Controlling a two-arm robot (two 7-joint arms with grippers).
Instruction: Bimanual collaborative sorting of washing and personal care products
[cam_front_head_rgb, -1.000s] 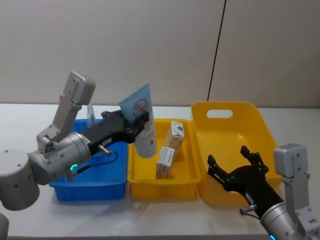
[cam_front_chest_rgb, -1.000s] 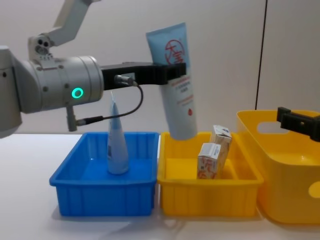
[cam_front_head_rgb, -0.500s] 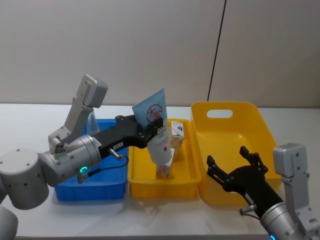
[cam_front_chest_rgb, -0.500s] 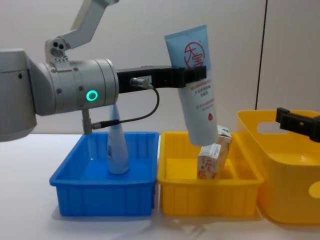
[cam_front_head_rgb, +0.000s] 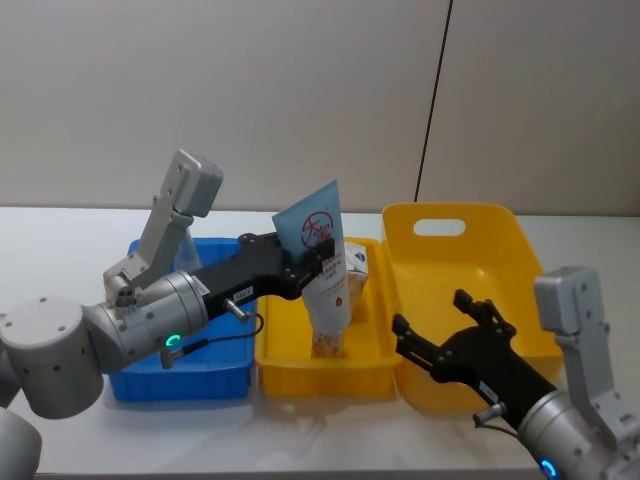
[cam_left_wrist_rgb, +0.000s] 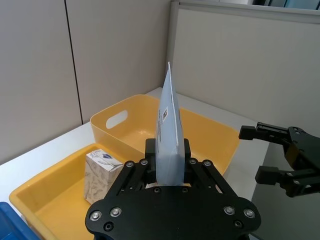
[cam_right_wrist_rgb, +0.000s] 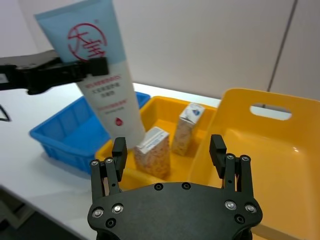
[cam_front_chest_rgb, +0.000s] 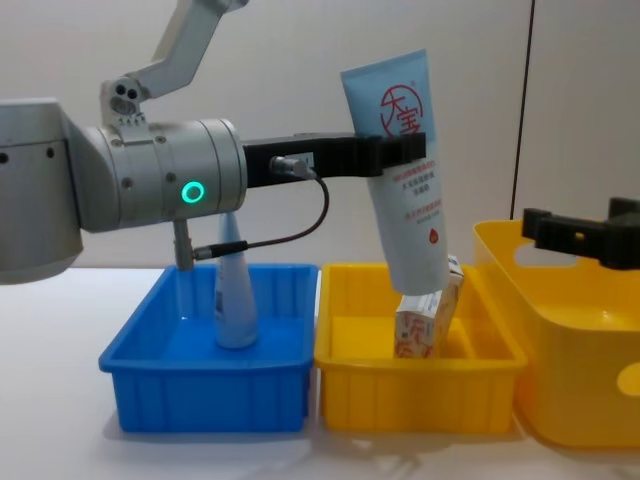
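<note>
One tube (cam_front_chest_rgb: 408, 205) hangs cap-down over the small yellow tray (cam_front_chest_rgb: 420, 400), its upper body clamped in the left tool (cam_front_chest_rgb: 397, 150) and its cap right by the cartons (cam_front_chest_rgb: 418, 325). The right tool (cam_front_head_rgb: 432, 315) hovers spread wide by the big yellow bin (cam_front_head_rgb: 520, 250). The tube looks light, soft and slick, so grab low, near the stiffer shoulder.

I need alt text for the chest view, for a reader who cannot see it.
The left gripper holds a pale blue tube, wide end up, over two cartons in the small yellow bin. A second tube stands in the blue bin; the open right gripper hovers by the large yellow bin.
</note>
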